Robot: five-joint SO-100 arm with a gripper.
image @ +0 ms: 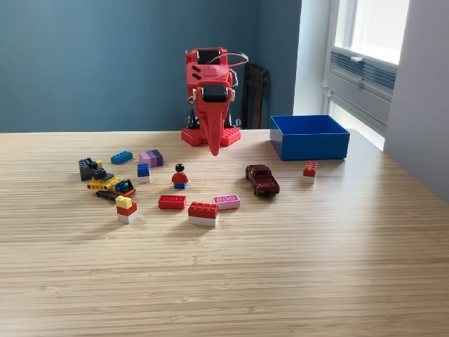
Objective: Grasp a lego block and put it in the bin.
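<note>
You have a wide wooden tabletop (295,267) in front of you, with the red arm (209,77) folded at its far edge, in front of a blue wall. Its claw (215,149) points down at a slant and hangs just over the wood, its jaws pressed together into one narrow tip, with nothing between them.

The bin (309,137) sits at the far edge on the exterior view's right, beside the arm's base and well apart from the claw; you can see into its open top, though not its whole floor.

Nearer you than the claw, and toward the exterior view's right, is a dark red toy car (263,180), and further right a small red block on a white one (309,170), near the bin's front wall.

The other pieces lie in a loose spread in front of the claw and off to the exterior view's left (none touching it): a red-and-white block (203,213), a red block (172,202), a pink block (226,201), a yellow-red-white stack (126,208), a purple block (151,158), two blue blocks (121,157) (143,170), a dark and yellow jumble (105,179), and a small figure (180,176), which stands closest to the claw.
</note>
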